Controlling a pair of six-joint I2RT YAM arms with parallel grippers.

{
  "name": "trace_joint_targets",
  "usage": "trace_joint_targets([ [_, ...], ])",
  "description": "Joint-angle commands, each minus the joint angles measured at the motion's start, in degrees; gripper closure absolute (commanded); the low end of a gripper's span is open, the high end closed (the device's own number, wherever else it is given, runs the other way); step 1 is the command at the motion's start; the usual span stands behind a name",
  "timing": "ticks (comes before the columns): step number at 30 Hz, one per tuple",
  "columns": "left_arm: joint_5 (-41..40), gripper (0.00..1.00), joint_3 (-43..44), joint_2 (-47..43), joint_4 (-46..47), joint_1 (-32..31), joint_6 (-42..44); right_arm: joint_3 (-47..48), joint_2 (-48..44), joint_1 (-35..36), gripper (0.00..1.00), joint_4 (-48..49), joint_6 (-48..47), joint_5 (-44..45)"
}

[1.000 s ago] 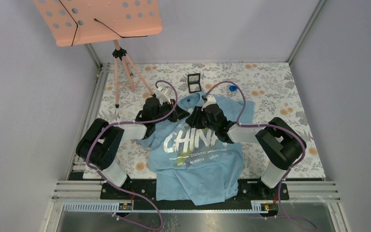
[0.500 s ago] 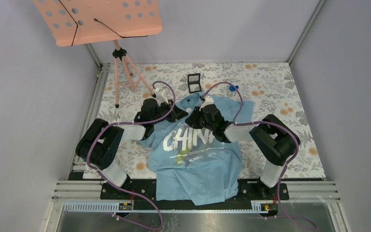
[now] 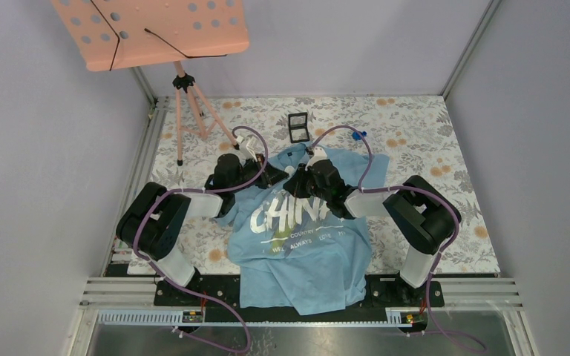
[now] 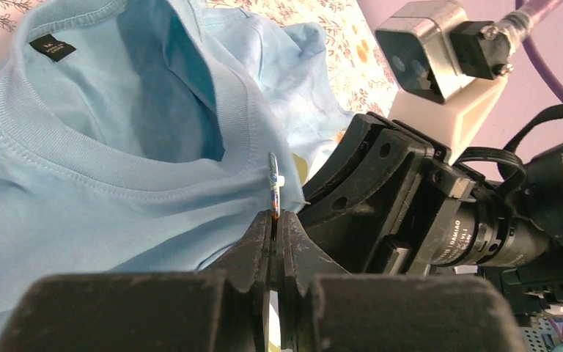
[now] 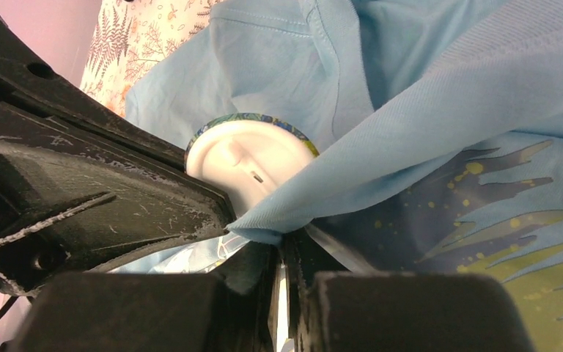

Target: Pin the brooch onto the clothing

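While the right gripper (image 5: pixel 282 253) is clenching a raised fold of the clothing (image 5: pixel 440 88) just below the collar (image 4: pixel 240 110), the left gripper (image 4: pixel 273 224) is gripping the brooch (image 4: pixel 272 183) edge-on beside that collar, likely presenting its white back to the fold for pinning.

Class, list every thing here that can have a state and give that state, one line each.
Light blue fabric T-shirt: lying on the table, a chest fold pinched up.
Small round brooch with white back and green rim: gripped by its edge, beside the raised fold.
Left tool: shut on the brooch.
Right tool: shut on the T-shirt fold.
Pink perforated music stand: standing upright.
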Motion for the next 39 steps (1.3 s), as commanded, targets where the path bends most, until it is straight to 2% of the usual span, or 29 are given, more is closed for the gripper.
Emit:
trace_joint_targets([
  [1, 7.97, 1.00, -0.56, -2.08, 11.68, -0.34, -1.23, 2.64, 1.52, -0.10, 0.97, -1.18, 0.35, -1.03],
  [10, 8.90, 1.00, -0.68, -2.48, 11.37, -0.15, -0.32, 3.04, 2.24, -1.17, 0.97, -0.83, 1.52, -3.63],
  [14, 6.93, 1.00, -0.18, -2.98, 5.28, 0.40, 2.05, 0.83, -2.45, -1.91, 0.83, -1.07, -0.06, -4.43],
  [19, 6.05, 1.00, 0.19, -3.83, 0.47, 2.05, 3.35, -3.13, -12.52, -3.41, 0.59, -8.23, -5.83, -4.45],
  [26, 10.21, 1.00, 1.98, -2.98, -3.57, 3.41, 5.12, -8.42, -21.99, -5.69, 0.40, -15.89, -15.15, -3.72],
  [31, 16.59, 1.00, 3.49, -2.25, -6.21, 3.46, 7.65, -7.35, -21.86, -7.92, 0.34, -16.68, -18.97, -10.61],
  [39, 24.93, 1.00, 5.33, -0.21, -8.83, 3.55, 9.68, -6.34, -20.94, -8.20, 0.33, -15.12, -22.32, -18.34],
])
